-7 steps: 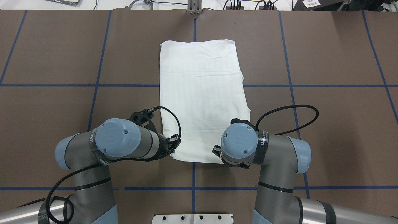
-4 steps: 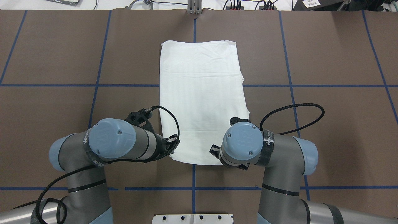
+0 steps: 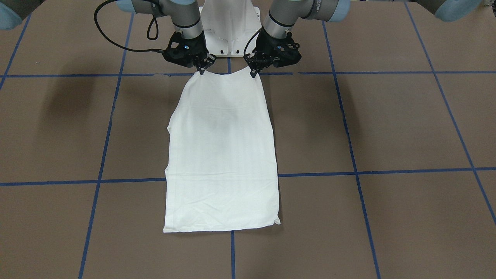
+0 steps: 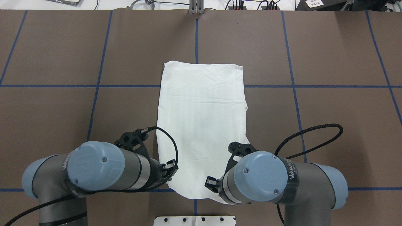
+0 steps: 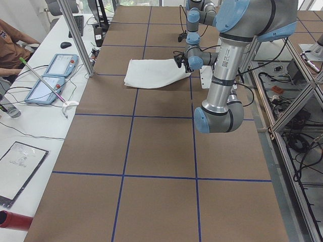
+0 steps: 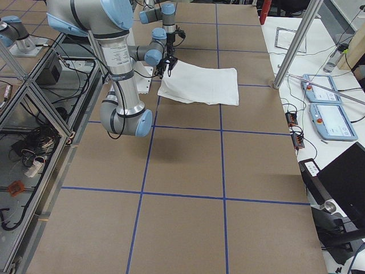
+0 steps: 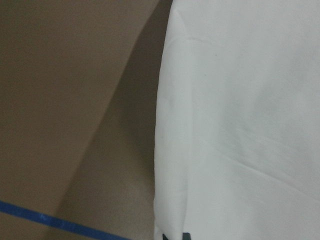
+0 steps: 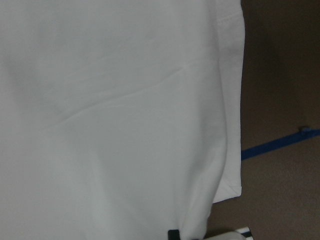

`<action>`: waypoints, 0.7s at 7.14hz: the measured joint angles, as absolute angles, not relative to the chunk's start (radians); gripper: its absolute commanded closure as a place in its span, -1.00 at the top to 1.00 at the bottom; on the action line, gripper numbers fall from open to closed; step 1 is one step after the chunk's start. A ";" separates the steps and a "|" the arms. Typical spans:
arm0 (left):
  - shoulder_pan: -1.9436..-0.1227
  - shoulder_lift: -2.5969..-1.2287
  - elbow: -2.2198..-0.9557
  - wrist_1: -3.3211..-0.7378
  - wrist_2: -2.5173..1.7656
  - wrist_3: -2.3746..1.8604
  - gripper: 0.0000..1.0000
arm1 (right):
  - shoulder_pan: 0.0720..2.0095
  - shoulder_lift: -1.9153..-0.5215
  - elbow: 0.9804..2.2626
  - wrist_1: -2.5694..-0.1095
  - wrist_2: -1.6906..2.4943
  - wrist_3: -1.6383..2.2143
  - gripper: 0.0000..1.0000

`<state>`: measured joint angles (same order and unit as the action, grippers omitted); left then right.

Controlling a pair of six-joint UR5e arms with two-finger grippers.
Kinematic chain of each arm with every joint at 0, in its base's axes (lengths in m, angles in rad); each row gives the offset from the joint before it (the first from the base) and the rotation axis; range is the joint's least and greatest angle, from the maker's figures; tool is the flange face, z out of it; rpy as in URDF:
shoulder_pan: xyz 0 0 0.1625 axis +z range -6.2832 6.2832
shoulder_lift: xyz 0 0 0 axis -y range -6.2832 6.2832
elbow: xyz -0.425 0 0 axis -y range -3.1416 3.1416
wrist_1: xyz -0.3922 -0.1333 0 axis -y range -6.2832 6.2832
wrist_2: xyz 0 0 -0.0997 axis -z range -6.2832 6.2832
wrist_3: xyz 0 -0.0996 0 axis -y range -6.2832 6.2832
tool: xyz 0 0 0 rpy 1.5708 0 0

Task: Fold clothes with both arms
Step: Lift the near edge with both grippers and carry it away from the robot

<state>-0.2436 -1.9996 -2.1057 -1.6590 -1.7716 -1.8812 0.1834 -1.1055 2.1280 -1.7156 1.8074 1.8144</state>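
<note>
the left gripper [image 3: 254, 73] had its jaws pinched tight on one near corner of the shirt [image 4: 201, 119]. the shirt lay mid-table [image 4: 62, 62] as a long narrow strip, sleeves apparently tucked in, its far end flat and its near edge raised. the right gripper [image 3: 202, 69] was clamped likewise on the other near corner. the lengthwise folds looked done; carrying the near end over to the far end remained. the base [image 3: 228, 23] stood just behind the grippers and a cable [image 4: 317, 127] looped right of the shirt, neither across the fold's path.
</note>
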 measured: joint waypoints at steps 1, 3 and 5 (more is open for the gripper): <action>-0.219 -1.994 -2.161 -1.600 -1.772 -1.890 -1.00 | 0.174 -1.108 2.175 -1.747 1.846 1.815 -1.00; -0.203 -1.960 -2.254 -1.540 -1.782 -1.897 -1.00 | 0.196 -1.109 2.218 -1.768 1.889 1.813 -1.00; -0.217 -1.970 -2.273 -1.536 -1.808 -1.892 -1.00 | 0.249 -1.098 2.221 -1.768 1.902 1.805 -1.00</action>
